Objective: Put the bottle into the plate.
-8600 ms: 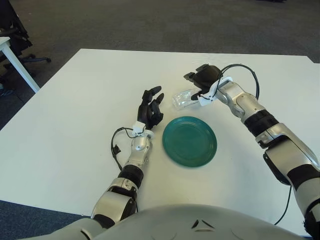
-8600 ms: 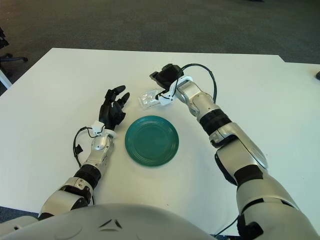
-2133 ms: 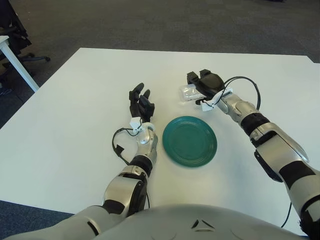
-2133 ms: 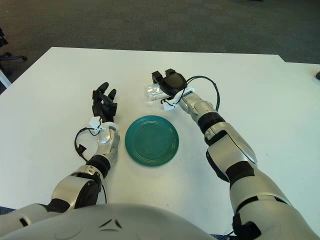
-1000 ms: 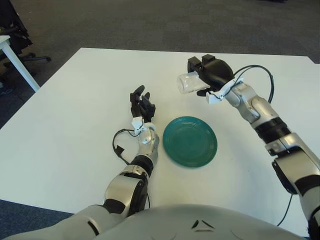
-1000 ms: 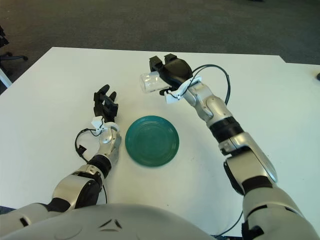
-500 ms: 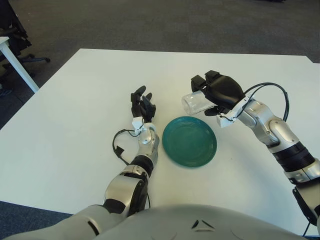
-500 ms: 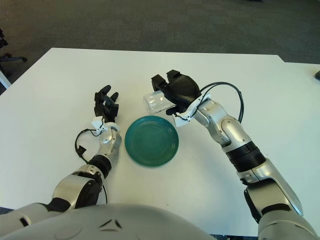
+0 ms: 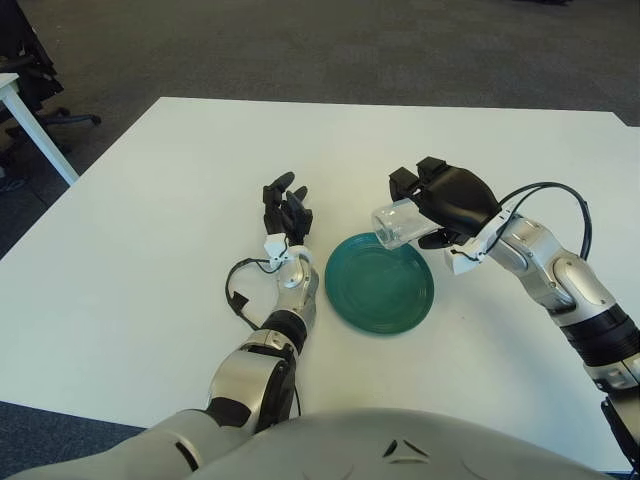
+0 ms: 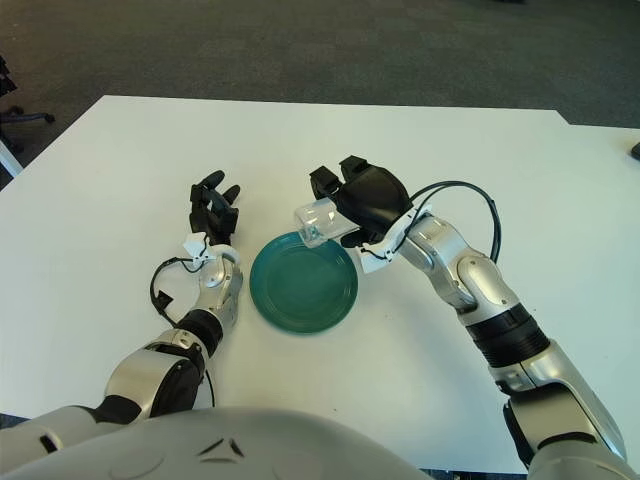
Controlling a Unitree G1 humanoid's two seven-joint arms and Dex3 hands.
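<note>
The clear plastic bottle [image 9: 400,222], lying sideways, is hanging over the far right rim of the round green plate [image 9: 379,283], clamped in the black right hand [image 9: 450,200], apparently not yet touching it, so lowering and release are remaining, while the left hand [image 9: 285,212] is idling open-fingered left of the plate.

A white bench [image 9: 150,200] filled most of the frame, its far edge meeting dark grey carpet [image 9: 300,45] across the top. At the upper left stood a black office chair [image 9: 25,60] beside the corner and leg of another white table [image 9: 30,125].
</note>
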